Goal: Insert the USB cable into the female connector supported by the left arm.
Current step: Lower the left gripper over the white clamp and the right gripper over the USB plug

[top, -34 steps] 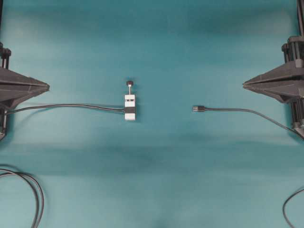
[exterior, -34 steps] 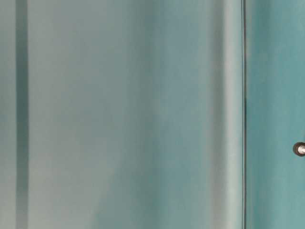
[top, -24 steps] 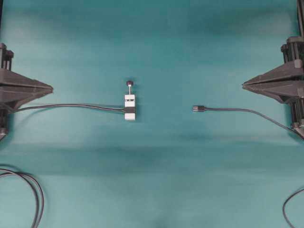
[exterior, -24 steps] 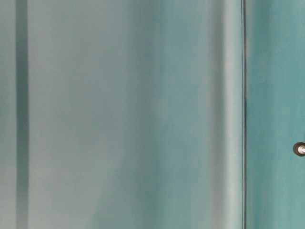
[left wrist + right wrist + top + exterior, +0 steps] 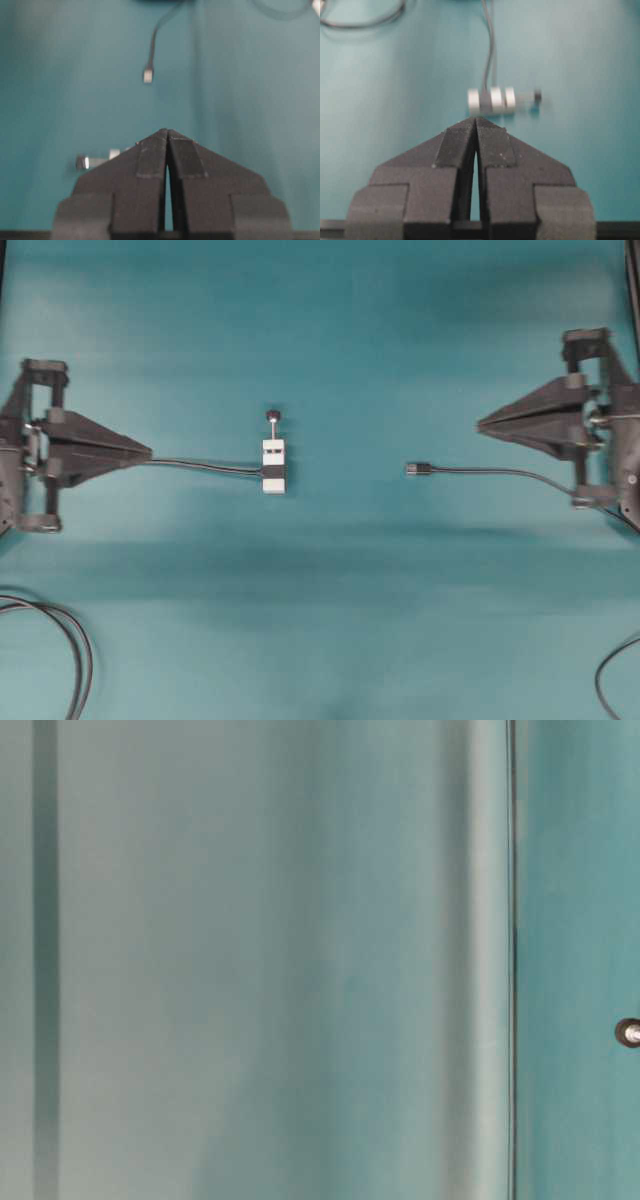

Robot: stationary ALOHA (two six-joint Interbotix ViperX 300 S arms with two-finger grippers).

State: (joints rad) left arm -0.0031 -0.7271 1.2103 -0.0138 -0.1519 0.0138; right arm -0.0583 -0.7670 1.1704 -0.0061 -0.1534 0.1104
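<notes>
The female connector (image 5: 273, 466), a white block with a black band and a dark knob (image 5: 272, 415), lies left of the table's middle. Its thin cable (image 5: 205, 464) runs left under my left gripper (image 5: 148, 452), which is shut and empty, well left of the block. The USB cable (image 5: 500, 474) lies on the right, with its plug (image 5: 412, 469) pointing left. My right gripper (image 5: 480, 425) is shut and empty, up and right of the plug. The left wrist view shows the left gripper (image 5: 166, 131), the far plug (image 5: 147, 75) and the knob (image 5: 82, 162). The right wrist view shows the right gripper (image 5: 476, 119) and the connector (image 5: 492, 98).
A looped black cable (image 5: 75, 640) lies at the front left corner and another (image 5: 612, 675) at the front right edge. A loop also shows in the right wrist view (image 5: 365, 21). The table-level view is blurred teal with a small round knob (image 5: 628, 1032) at its right edge.
Both arms have moved in toward the middle of the table. Both grippers stay shut. The connector and the USB cable have not moved.
</notes>
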